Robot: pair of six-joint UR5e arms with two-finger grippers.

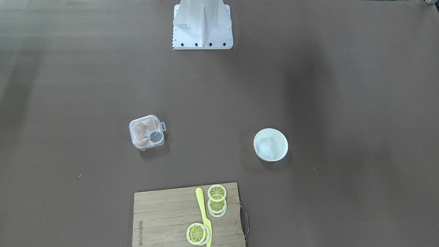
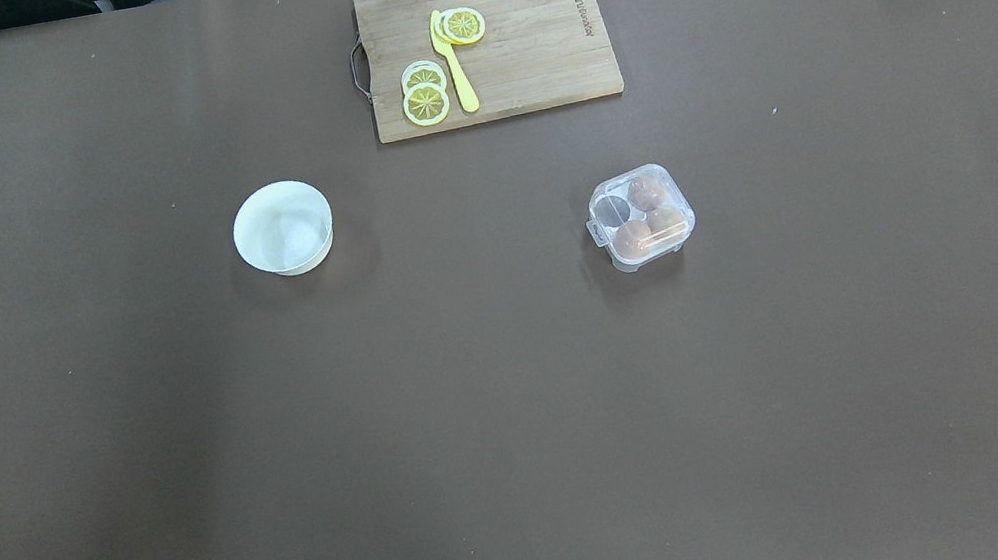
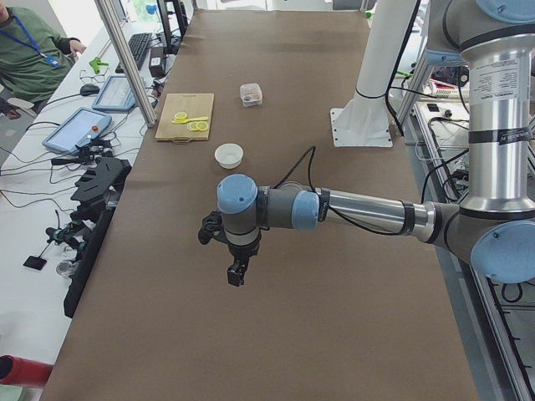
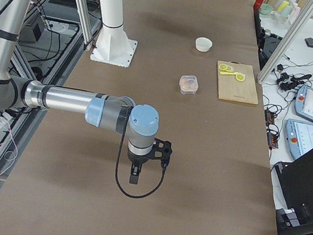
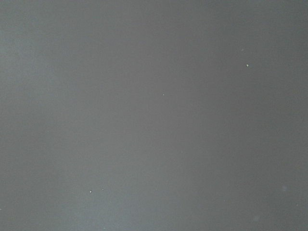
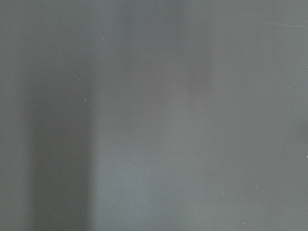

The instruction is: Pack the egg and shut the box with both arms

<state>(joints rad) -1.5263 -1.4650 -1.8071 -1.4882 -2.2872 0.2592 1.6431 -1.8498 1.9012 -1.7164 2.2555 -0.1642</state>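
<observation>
The box (image 2: 614,210) is a small clear plastic carton standing right of the table's middle, its lid lying down over the cells and its latch tab pointing left. Three brown eggs (image 2: 644,191) show through the lid; one cell is bare. I cannot tell which of them is the egg of the task. The box (image 1: 156,137) also shows in the front view. My left gripper (image 3: 236,274) hangs over bare table far from the box, seen only in the left side view. My right gripper (image 4: 134,173) likewise shows only in the right side view. I cannot tell whether either is open or shut.
A white bowl (image 2: 283,228) with nothing in it stands left of the middle. A wooden cutting board (image 2: 542,50) with lemon slices (image 2: 426,104) and a yellow knife (image 2: 456,74) lies at the far edge. The white pedestal (image 1: 202,24) stands at the robot's side. Both wrist views show only brown table.
</observation>
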